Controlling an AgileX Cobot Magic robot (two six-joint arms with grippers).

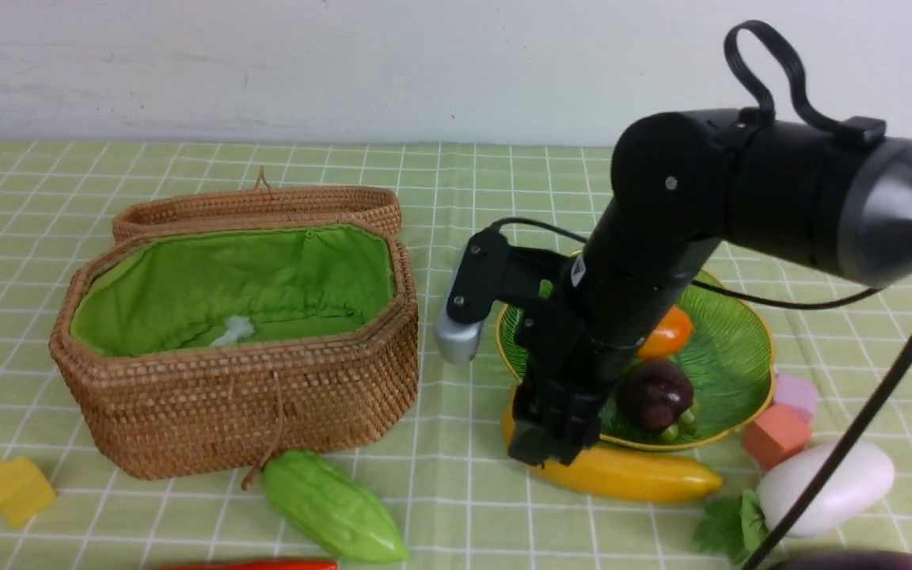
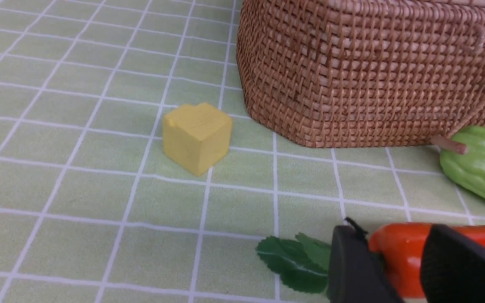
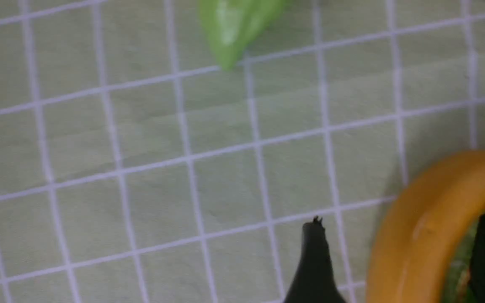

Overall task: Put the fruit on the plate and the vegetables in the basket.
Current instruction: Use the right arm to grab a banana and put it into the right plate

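Note:
My left gripper (image 2: 394,252) is part open in the air above the stem end of the long red pepper (image 2: 398,256), which lies on the cloth; the pepper also shows at the front view's bottom edge (image 1: 258,564). My right gripper (image 1: 547,443) is open, its jaws in the air above the left end of the yellow banana (image 1: 630,473), which lies on the cloth against the green plate (image 1: 741,317). The orange mango (image 1: 666,332) and the dark purple ball (image 1: 654,393) lie on the plate. The wicker basket (image 1: 250,396) stands open at left. The green gourd (image 1: 333,507) lies before it. The white radish (image 1: 828,487) lies at right.
A yellow cube (image 1: 17,489) sits left of the basket's front. An orange cube (image 1: 775,435) and a pink cube (image 1: 795,393) sit between the plate and the radish. A small white thing (image 1: 234,331) lies inside the basket. A dark purple shape (image 1: 860,562) shows at the bottom right edge.

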